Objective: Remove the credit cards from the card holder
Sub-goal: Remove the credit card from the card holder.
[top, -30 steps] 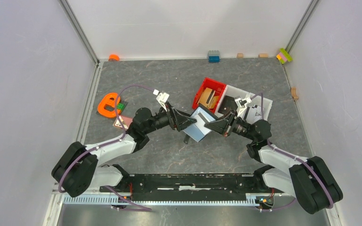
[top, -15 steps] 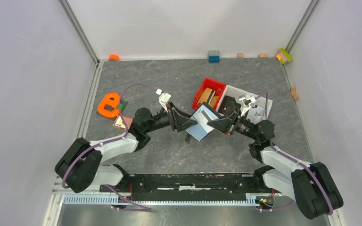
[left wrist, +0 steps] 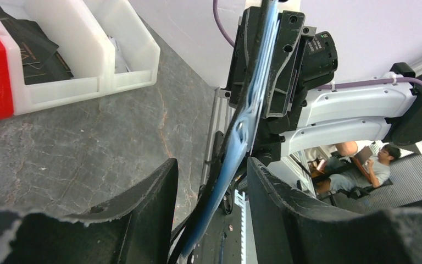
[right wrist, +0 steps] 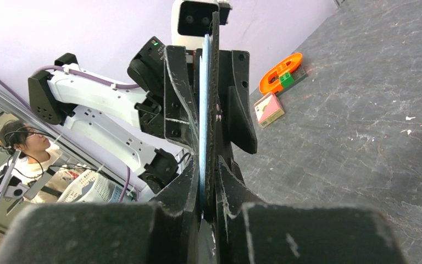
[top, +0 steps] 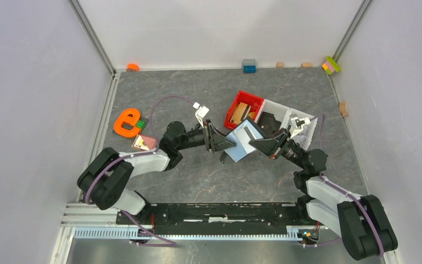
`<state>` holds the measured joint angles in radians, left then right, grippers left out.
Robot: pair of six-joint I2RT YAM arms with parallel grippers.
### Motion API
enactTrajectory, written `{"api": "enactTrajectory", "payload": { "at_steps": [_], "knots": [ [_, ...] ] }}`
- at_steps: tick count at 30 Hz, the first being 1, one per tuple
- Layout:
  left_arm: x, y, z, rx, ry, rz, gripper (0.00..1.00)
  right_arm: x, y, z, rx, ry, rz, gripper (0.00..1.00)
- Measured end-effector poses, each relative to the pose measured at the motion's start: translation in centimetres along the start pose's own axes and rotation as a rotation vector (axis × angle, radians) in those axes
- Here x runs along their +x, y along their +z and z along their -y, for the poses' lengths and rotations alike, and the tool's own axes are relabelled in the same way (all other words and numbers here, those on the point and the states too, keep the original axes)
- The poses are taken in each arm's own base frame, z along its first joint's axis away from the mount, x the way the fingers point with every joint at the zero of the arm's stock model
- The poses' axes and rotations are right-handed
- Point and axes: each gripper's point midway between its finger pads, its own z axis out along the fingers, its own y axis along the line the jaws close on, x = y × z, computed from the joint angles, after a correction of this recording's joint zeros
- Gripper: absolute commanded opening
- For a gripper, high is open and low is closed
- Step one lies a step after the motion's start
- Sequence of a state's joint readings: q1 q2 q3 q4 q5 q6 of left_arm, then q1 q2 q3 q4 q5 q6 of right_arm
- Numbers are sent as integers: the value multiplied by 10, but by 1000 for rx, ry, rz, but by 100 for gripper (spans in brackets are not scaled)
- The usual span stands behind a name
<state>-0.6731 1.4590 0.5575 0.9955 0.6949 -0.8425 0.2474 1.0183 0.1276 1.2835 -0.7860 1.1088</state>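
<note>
Table (top: pixel 198 88), far-left half: open stone, free passage. Left edge: orange toy (top: pixel 125 122) and pink flat piece (top: pixel 143 142). Right of centre: red bin (top: pixel 229 113) and white bin (top: pixel 279 104) touching, just behind the card holder (top: pixel 242 144) raised between left gripper (top: pixel 231 142) and right gripper (top: pixel 252 144). Far edge: small blocks (top: pixel 249 65).

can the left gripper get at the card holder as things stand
Probably yes: the card holder, held up edge-on by the right gripper, sits between the open jaws of the left gripper, and nothing looks to be in the way.
</note>
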Motion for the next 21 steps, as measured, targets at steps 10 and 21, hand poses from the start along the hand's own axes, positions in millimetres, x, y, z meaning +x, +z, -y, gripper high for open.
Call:
{"api": "enactTrajectory", "payload": {
  "at_steps": [10,21],
  "knots": [
    [6,9,-2,4,-35,-41,58,-10,-10,-2,2,-5,74,0],
    [19,22,17,101,-37,-65,29,-17,-19,-4,13,-20,134,0]
  ]
}}
